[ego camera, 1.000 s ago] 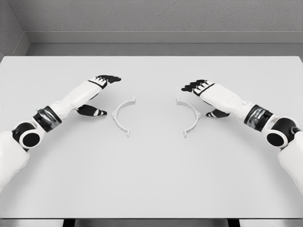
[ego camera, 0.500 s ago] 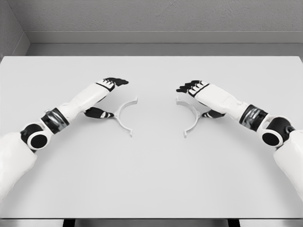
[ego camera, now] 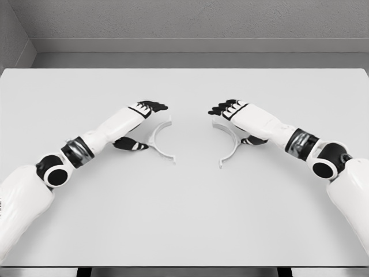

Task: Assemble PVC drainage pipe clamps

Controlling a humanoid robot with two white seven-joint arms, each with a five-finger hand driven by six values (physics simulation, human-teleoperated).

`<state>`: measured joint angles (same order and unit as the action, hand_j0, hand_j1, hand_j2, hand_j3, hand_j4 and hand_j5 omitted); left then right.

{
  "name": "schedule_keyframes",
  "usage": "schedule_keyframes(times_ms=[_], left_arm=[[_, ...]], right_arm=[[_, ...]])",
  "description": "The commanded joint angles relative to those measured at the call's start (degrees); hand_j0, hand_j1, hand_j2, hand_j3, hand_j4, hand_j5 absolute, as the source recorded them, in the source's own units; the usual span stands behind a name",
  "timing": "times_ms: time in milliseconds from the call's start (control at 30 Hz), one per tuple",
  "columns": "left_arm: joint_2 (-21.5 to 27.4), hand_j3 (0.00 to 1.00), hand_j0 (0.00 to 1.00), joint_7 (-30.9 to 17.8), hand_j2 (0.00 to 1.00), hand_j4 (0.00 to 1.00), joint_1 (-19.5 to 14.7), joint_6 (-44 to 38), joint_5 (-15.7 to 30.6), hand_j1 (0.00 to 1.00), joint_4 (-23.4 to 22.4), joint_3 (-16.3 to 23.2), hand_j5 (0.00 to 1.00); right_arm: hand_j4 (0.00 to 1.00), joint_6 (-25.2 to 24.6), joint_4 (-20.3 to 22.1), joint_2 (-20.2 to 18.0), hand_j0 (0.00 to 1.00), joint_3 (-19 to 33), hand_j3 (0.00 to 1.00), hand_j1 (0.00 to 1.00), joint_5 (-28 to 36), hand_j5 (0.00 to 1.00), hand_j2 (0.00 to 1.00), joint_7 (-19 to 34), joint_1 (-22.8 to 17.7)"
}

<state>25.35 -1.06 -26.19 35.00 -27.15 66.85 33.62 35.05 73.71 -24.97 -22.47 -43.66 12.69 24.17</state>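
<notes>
My left robot hand (ego camera: 140, 124) arches over the left white half-ring plastic clamp piece (ego camera: 159, 140), fingers (ego camera: 153, 106) spread above its far end, thumb low at its outer curve; contact I cannot tell. My right robot hand (ego camera: 237, 122) mirrors it over the right white half-ring clamp piece (ego camera: 229, 142), likewise spread. The halves lie well apart, open sides facing, mid-desk on the pale grey desk (ego camera: 184, 225), far from every edge.

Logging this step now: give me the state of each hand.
Left hand: open, fingers spread over the left clamp half, holding nothing.
Right hand: open, over the right clamp half, holding nothing.
</notes>
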Motion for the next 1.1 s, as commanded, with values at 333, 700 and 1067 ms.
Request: schedule_keyframes(times_ms=[333, 700, 1067], left_arm=[[1.19, 1.00, 1.00, 0.09, 1.00, 1.00, -2.20, 0.00, 0.08, 1.00, -1.63, -0.66, 1.00], [-3.99, 1.00, 1.00, 0.09, 1.00, 1.00, -5.98, 0.00, -0.10, 1.00, -7.35, -0.05, 1.00], [-4.61, 1.00, 1.00, 0.09, 1.00, 1.00, -5.98, 0.00, -0.27, 1.00, -7.61, 0.04, 1.00]], right_arm=[[1.00, -0.05, 3.01, 0.01, 1.00, -0.91, 1.00, 1.00, 0.42, 1.00, 1.00, 0.15, -0.18], [1.00, -1.03, 4.60, 1.24, 1.00, -2.58, 1.00, 1.00, 0.51, 1.00, 1.00, 0.50, -0.44], [1.00, -1.12, 6.27, 1.85, 1.00, -3.72, 1.00, 1.00, 0.60, 1.00, 1.00, 0.94, -0.53]])
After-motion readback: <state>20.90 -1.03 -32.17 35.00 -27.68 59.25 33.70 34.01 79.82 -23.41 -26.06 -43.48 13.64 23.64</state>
